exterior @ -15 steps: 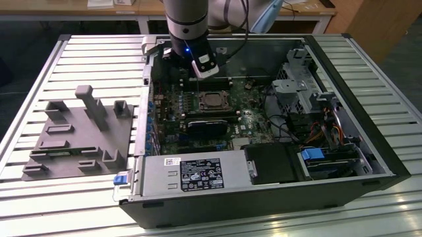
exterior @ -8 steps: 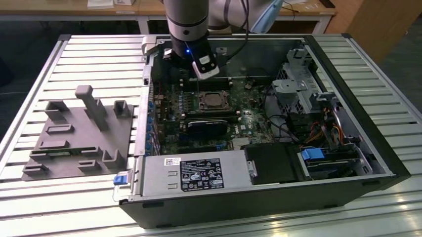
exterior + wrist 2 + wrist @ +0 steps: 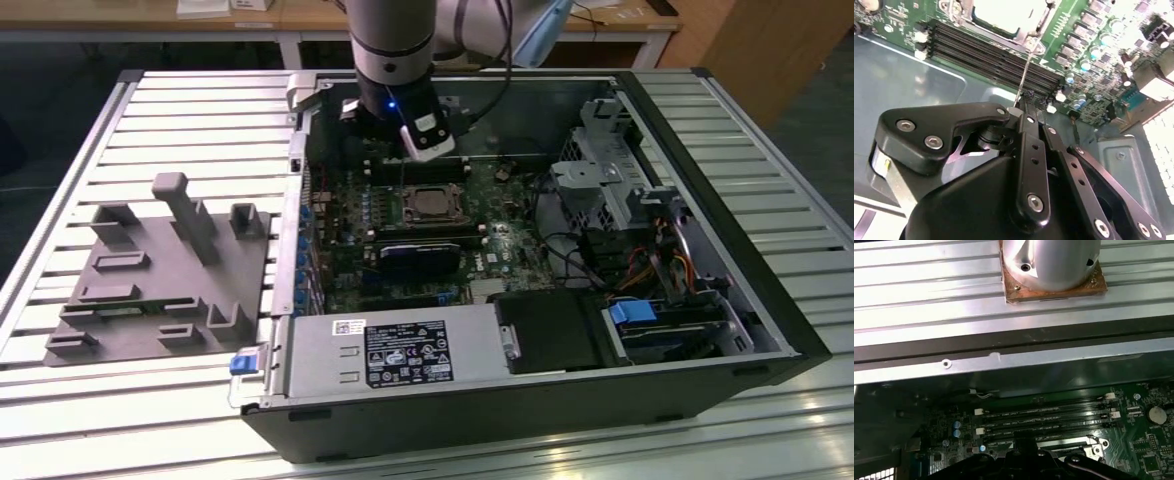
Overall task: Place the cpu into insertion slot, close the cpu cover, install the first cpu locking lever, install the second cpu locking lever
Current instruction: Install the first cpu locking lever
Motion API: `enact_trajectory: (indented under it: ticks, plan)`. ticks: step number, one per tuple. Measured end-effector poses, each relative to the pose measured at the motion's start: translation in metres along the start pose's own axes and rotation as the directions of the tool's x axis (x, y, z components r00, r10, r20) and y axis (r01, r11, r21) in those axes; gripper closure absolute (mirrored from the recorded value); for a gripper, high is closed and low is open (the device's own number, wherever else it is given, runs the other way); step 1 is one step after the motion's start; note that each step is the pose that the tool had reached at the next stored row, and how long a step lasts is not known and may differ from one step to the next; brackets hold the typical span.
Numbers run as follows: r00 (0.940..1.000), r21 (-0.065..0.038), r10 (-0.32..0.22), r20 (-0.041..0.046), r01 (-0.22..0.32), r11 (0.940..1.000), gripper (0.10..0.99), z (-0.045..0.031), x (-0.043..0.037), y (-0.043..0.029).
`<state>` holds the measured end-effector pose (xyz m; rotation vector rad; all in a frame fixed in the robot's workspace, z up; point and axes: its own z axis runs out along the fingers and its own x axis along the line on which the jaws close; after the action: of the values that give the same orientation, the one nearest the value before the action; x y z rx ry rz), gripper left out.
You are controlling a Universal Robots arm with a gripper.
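Claw [image 3: 1021, 106] clenched on thin locking lever [image 3: 1025, 75] rising from the insertion slot [image 3: 398, 205]. Seated there: cpu [image 3: 430, 204], with cpu cover [image 3: 1045, 20] down around it; in the exterior view, six o'clock from my claw.

- arm [image 3: 391, 40]: silver-grey last link drops almost vertically from the top edge of the exterior view.
- wrist [image 3: 387, 100]: black housing under that link, small blue light lit, white camera block [image 3: 427, 138] mounted on its side.
- gripper [image 3: 398, 125]: points down at a tilt; in the second wrist view its black linkage bars [image 3: 1026, 150] converge toward the tip.
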<state>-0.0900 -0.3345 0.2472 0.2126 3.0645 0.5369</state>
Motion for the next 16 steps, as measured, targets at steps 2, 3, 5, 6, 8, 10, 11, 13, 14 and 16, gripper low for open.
enact_trajectory:
  ticks: [2,3,5,6,8,10,11,13,14,16]
  plan:
    - [1.0000,0.000,0.000,-0.0005,0.000,1.0000,0.980,0.0007,-0.0046,0.0004]
    - [1.0000,0.000,0.000,-0.0008,0.000,1.0000,0.980,0.0011,-0.0072,0.0007]
    - [1.0000,0.000,0.001,-0.0016,-0.001,1.0000,0.980,0.0018,-0.0123,0.0012]
    - [1.0000,0.000,0.001,-0.0019,-0.001,1.0000,0.980,0.0022,-0.0145,0.0014]
    - [1.0000,0.000,0.001,-0.0023,-0.001,1.0000,0.980,0.0027,-0.0188,0.0018]
    - [1.0000,0.000,0.001,-0.0028,-0.001,1.0000,0.980,0.0032,-0.0234,0.0023]
    - [1.0000,0.000,0.001,-0.0030,-0.001,1.0000,0.980,0.0035,-0.0256,0.0025]
    - [1.0000,0.000,0.001,-0.0033,-0.001,1.0000,0.980,0.0039,-0.0291,0.0029]
    - [1.0000,0.000,0.001,-0.0034,-0.001,1.0000,0.980,0.0039,-0.0297,0.0029]
    - [1.0000,0.000,0.001,-0.0033,-0.001,1.0000,0.980,0.0039,-0.0298,0.0029]
